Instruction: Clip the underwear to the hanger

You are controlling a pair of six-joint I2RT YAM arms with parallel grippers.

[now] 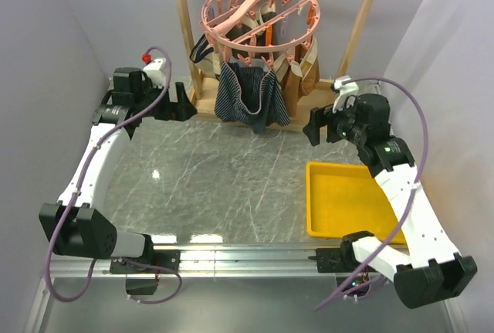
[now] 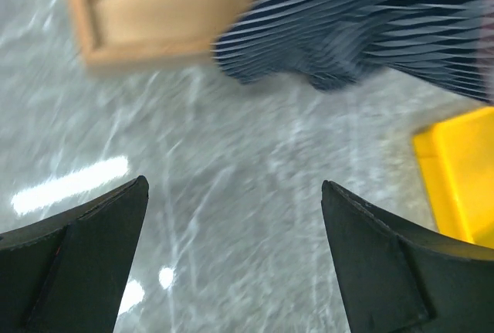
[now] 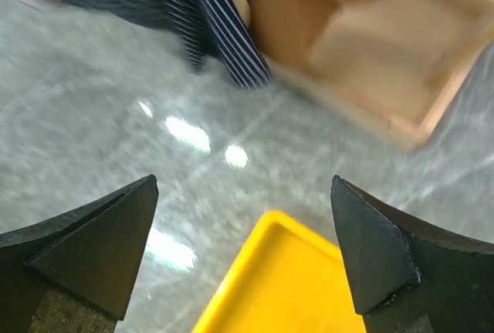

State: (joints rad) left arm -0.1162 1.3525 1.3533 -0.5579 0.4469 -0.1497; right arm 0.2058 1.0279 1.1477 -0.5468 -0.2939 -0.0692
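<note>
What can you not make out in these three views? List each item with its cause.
- Top external: whether the hanger actually grips the underwear; the contact is too small and crowded.
- Left wrist: underwear blurred, cut by top edge.
- Right wrist: tan garments blurred, cut by top edge.

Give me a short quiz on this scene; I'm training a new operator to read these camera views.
1. True or false: the underwear hangs from the hanger.
2. The yellow tray sits on the robot's: A) left, B) right, C) neither side.
3. Fill in: the left hand and the right hand are both ____, holding nothing.

Key: 1 true; 2 B; 3 open.
</note>
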